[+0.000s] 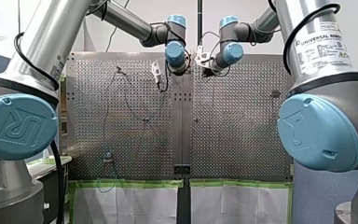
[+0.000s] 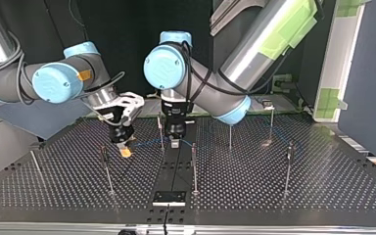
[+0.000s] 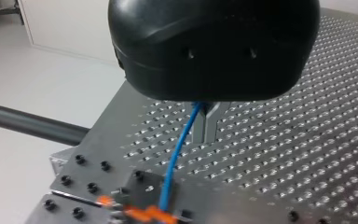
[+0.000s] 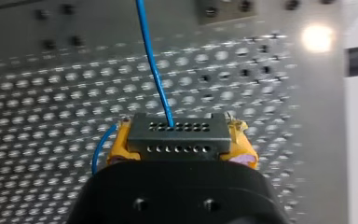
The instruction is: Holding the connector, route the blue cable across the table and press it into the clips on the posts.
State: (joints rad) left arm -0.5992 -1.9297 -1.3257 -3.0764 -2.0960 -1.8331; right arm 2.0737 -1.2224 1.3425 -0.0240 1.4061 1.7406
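Seven posts point(image 2: 194, 166) stand on the table point(image 2: 323, 191) in the top view. One blue cable point(image 2: 144, 143) stretches between two hands near the table's middle strip: my right hand point(image 2: 124, 150) is just beside the strip and my left hand point(image 2: 175, 143) is over it. Two arms point(image 1: 23, 93) enter from the table's side edges in the front view, their hands almost meeting above the strip. One cable strand shows in the left wrist view, rising into my left hand, whose metal fingers point(image 3: 208, 122) are pinched together on it. One dark connector point(image 4: 175, 135) sits in the right wrist view, clamped between my right hand's two yellow pads point(image 4: 121, 144), with the cable leaving its face.
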